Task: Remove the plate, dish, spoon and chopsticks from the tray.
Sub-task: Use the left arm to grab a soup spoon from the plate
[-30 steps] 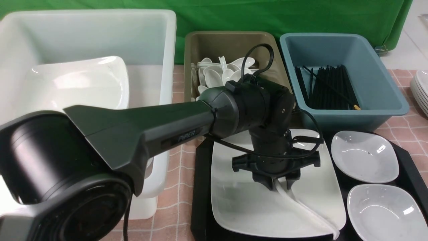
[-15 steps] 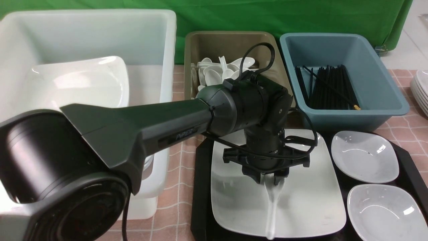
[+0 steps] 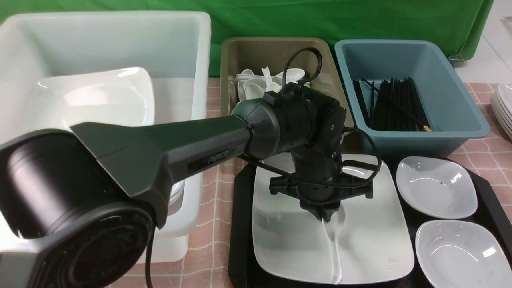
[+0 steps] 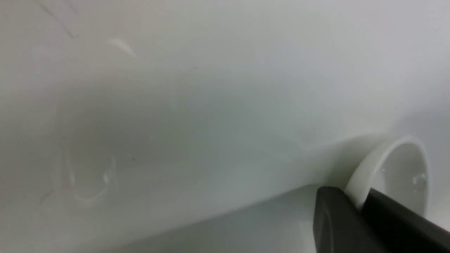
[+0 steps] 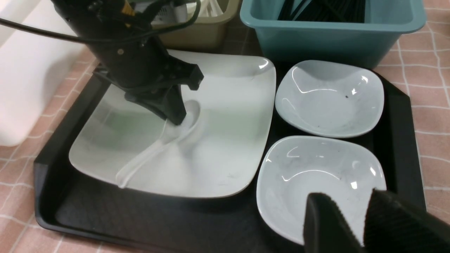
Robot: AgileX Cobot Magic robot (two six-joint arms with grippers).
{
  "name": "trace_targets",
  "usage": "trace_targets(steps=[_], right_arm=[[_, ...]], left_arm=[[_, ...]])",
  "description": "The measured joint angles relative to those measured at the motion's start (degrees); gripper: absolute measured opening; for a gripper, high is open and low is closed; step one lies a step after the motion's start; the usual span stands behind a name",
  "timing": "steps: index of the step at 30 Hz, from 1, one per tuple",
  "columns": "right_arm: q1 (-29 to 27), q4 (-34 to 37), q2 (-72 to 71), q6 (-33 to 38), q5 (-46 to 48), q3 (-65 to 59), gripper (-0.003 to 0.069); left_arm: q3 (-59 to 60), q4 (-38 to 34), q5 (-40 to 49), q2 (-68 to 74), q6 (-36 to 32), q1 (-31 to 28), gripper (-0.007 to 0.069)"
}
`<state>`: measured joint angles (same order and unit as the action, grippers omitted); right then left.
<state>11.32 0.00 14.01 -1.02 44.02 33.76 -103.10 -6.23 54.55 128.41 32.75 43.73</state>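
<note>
At the far left of the pink-tiled desk stands a big white plastic tub with a white square plate leaning inside it. The black left arm reaches from there to the right, over the big black rectangular tray with a raised rim.

The large, shallow, glossy white square plate fills the left part of the tray. The white glossy soup spoon lies on it, its bowl at the far end and its blurred handle running to the plate's near edge. The left gripper points down with its jaws pressed together on the rim of the spoon's bowl.

Beyond the tray, an olive-brown plastic bin holds a heap of white spoons. To its right, a blue-grey plastic bin holds the long thin black chopsticks.

On the right part of the tray sit two small squarish white dishes, the far dish and the near dish, just beside each other. The right gripper hangs high above the near dish with a narrow gap between its black fingers; they hold nothing.

A stack of white plates shows at the far right edge.
</note>
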Motion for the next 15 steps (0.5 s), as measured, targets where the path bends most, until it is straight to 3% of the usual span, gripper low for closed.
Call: trace_targets(steps=[15], right_arm=[[0.0, 0.0, 0.0, 0.0, 0.0, 0.0, 0.0239]], left_arm=[[-2.26, -10.12, 2.62, -10.76, -10.6, -9.82, 0.0011]])
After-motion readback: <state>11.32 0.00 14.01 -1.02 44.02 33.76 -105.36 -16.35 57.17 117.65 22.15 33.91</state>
